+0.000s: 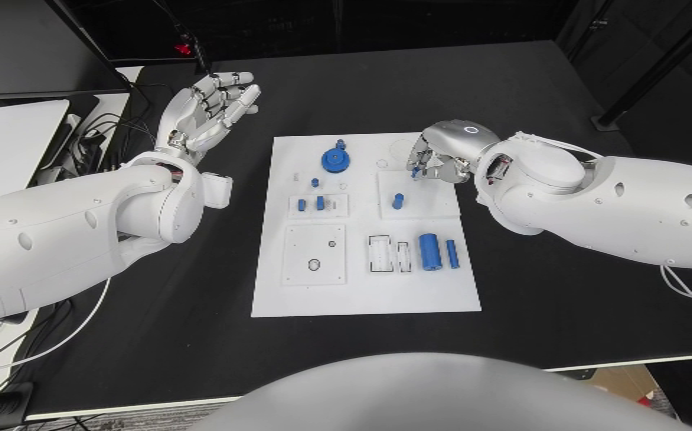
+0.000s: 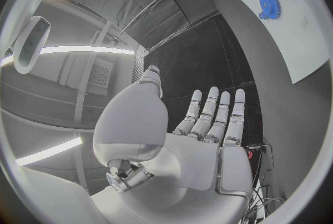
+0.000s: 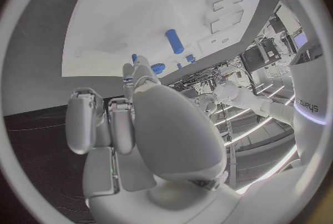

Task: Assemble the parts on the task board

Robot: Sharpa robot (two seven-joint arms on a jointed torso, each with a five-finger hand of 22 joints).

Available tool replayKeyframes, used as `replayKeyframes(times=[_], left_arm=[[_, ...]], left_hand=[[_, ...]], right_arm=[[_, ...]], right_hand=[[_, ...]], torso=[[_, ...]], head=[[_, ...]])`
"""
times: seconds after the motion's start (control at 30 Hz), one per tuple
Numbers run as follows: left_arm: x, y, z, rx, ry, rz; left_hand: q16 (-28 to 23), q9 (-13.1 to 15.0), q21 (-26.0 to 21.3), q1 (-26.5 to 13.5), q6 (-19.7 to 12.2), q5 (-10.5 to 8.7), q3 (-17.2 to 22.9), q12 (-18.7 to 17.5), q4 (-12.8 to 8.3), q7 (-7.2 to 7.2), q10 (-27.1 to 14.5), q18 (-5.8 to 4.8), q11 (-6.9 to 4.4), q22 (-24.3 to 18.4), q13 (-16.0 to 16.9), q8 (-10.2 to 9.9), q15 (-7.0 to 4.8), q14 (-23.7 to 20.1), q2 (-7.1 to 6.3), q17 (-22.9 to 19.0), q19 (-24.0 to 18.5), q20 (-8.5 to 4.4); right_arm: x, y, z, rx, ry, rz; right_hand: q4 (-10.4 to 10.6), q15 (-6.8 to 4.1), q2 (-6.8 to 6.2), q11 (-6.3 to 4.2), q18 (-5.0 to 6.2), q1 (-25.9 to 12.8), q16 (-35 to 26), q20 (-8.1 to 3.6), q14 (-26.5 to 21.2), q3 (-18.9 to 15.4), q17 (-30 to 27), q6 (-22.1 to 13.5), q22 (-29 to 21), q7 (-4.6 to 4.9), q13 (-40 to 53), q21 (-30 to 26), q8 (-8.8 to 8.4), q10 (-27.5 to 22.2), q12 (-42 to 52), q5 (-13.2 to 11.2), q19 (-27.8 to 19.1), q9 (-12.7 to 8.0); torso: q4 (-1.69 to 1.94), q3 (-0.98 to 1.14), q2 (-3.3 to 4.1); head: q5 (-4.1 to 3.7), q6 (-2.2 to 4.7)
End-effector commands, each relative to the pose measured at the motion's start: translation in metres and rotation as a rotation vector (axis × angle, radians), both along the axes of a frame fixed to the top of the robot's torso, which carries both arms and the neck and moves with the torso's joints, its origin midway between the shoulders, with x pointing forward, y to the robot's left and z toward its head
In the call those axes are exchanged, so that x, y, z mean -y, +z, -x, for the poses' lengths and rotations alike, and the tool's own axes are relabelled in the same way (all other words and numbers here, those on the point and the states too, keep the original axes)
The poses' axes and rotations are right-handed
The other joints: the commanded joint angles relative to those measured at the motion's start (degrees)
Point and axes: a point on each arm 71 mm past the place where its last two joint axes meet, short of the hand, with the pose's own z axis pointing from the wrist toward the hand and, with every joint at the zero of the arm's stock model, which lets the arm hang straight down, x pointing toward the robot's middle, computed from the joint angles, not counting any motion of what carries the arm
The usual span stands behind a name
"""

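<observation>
On the black table (image 1: 548, 81), the task board (image 1: 361, 296) lies between spread left fingers (image 1: 216, 91) and right fingers (image 1: 423, 163) pinching a part (image 1: 418, 167).

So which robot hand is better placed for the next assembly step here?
The right robot hand: it sits over the far right corner of the flat white task board, its fingertips at a small blue part. The left robot hand is spread open over bare black table, off the board.

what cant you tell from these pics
- Whether the right hand holds a part: head view, its fingers cover the spot; right wrist view, the palm blocks it.
- Small pegs on the board: head view, too small to tell shape.
</observation>
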Motion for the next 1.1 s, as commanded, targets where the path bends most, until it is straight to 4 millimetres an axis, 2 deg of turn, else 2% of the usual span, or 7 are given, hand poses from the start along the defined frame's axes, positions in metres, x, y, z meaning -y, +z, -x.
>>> replayKeyframes(times=[0.03, 0.27, 0.43, 0.73, 0.93, 1.1], left_arm=[[0.001, 0.008, 0.002, 0.105, -0.024, 0.032], [0.001, 0.007, 0.002, 0.103, -0.024, 0.031], [0.001, 0.007, 0.003, 0.102, -0.025, 0.032], [0.002, 0.006, 0.003, 0.101, -0.026, 0.032], [0.002, 0.006, 0.003, 0.1, -0.028, 0.033], [0.003, 0.006, 0.003, 0.1, -0.03, 0.034]], left_hand=[[0.3, -0.1, 0.1, 0.0, -0.4, 0.12, 0.5, 0.3, 0.0, 8.78, -0.4, 0.24, -0.18, -0.1, -0.1, 0.3, -0.04, -0.4, 0.45, -0.1, 0.3, -0.05], [0.3, -0.1, 0.1, 0.0, -0.4, 0.12, 0.5, 0.3, 0.0, 8.78, -0.4, 0.24, -0.18, -0.1, -0.1, 0.3, -0.04, -0.4, 0.45, -0.1, 0.3, -0.05], [0.4, -0.1, 0.1, 0.0, -0.4, 0.28, 0.5, 0.5, 0.0, 8.78, -0.5, 0.23, -0.17, -0.2, -0.1, 0.3, -0.04, -0.4, 0.5, -0.2, 0.3, -0.05], [0.4, -0.1, 0.1, 0.0, -0.4, 0.28, 0.5, 0.5, 0.0, 8.78, -0.5, 0.23, -0.17, -0.2, -0.1, 0.3, -0.04, -0.4, 0.5, -0.2, 0.3, -0.05], [0.4, -0.1, 0.1, 0.0, -0.4, 0.28, 0.5, 0.5, 0.0, 8.78, -0.5, 0.23, -0.17, -0.2, -0.1, 0.3, -0.04, -0.4, 0.5, -0.2, 0.3, -0.05], [0.4, -0.1, 0.1, 0.0, -0.4, 0.28, 0.5, 0.5, 0.0, 8.78, -0.5, 0.23, -0.17, -0.2, -0.1, 0.3, -0.04, -0.4, 0.5, -0.2, 0.3, -0.05]], right_arm=[[-0.005, 0.008, 0.005, 0.045, 0.026, -0.046], [-0.018, 0.013, 0.013, 0.062, 0.078, -0.083], [-0.035, 0.015, 0.015, 0.066, 0.128, -0.116], [-0.071, 0.016, 0.018, 0.049, 0.215, -0.154], [-0.096, 0.015, 0.022, 0.021, 0.268, -0.162], [-0.112, 0.014, 0.024, 0.001, 0.303, -0.159]], right_hand=[[0.1, -0.31, -0.57, 0.12, 0.36, 0.0, 0.0, -0.34, 4.7, 0.4, 8.3, 0.3, 10.5, 0.19, 0.0, -0.1, -0.07, 0.0, -0.2, 0.3, 0.9, 0.0], [0.1, -0.32, -0.56, 0.11, 0.36, 0.1, 0.0, -0.35, 4.7, 0.5, 8.3, 0.3, 10.5, 0.18, 0.0, -0.1, -0.07, 0.1, -0.2, 0.3, 0.9, 0.1], [0.1, -0.33, -0.57, 0.1, 0.35, 0.1, 0.0, -0.35, 4.7, 0.5, 8.5, 0.3, 10.5, 0.18, 0.0, 0.0, -0.08, 0.1, -0.2, 0.3, 0.9, 0.1], [0.0, -0.36, -0.59, 0.09, 0.37, 0.2, 0.0, -0.37, 4.7, 0.7, 8.5, 0.4, 10.5, 0.18, 0.0, -0.1, -0.12, 0.1, -0.3, 0.4, 0.9, 0.1], [-0.1, -0.37, -0.49, 0.12, 0.4, 0.4, 0.1, -0.38, 4.7, 1.2, 8.5, 0.4, 10.4, 0.23, 0.0, -0.2, -0.28, 0.1, -0.3, 0.5, 0.8, 0.0], [-0.1, -0.37, -0.49, 0.12, 0.45, 0.4, 0.0, -0.39, 4.7, 1.3, 8.4, 0.4, 10.3, 0.25, 0.0, -0.4, -0.32, 0.1, -0.4, 0.6, 0.7, 0.0]], torso=[[-0.01, 0.02, -0.01], [-0.01, 0.04, 0.05], [0.07, 0.05, 0.01], [0.05, 0.02, 0.03], [0.05, -0.02, 0.05], [0.09, 0.02, 0.13]], head=[[0.05, 0.03], [0.1, 0.05], [0.42, 0.0], [1.84, -0.34], [3.35, -0.69], [3.92, -0.98]])
